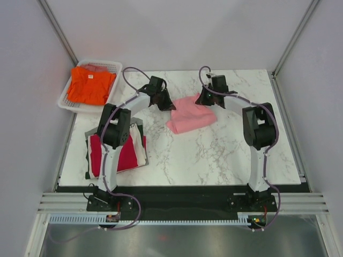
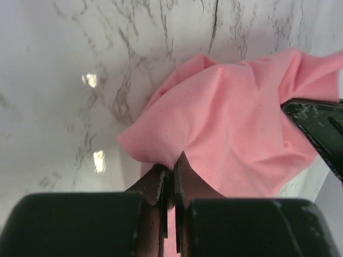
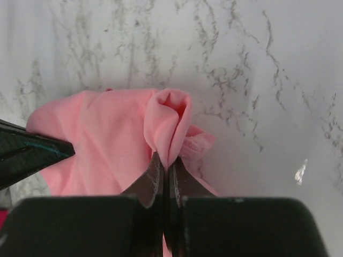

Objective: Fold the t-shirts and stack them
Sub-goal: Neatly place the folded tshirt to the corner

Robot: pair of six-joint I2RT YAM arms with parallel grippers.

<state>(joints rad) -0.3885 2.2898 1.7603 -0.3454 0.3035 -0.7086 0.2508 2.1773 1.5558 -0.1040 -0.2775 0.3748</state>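
A light pink t-shirt (image 1: pixel 190 115) lies folded on the marble table, just past its middle. My left gripper (image 1: pixel 167 103) is shut on the pink shirt's far left corner, cloth (image 2: pixel 225 118) pinched between the fingers (image 2: pixel 161 179). At the far right corner my right gripper (image 1: pixel 203 100) is shut on a bunched fold of the same shirt (image 3: pixel 169 120). A crimson red t-shirt (image 1: pixel 128 155) lies on a stack with white cloth at the table's left front, partly under my left arm. An orange t-shirt (image 1: pixel 91 84) rests in the basket.
A white mesh basket (image 1: pixel 67 99) stands at the back left, on the table's corner. The marble tabletop (image 1: pixel 225 155) runs out to its edges at right and front. Grey walls enclose the cell on three sides.
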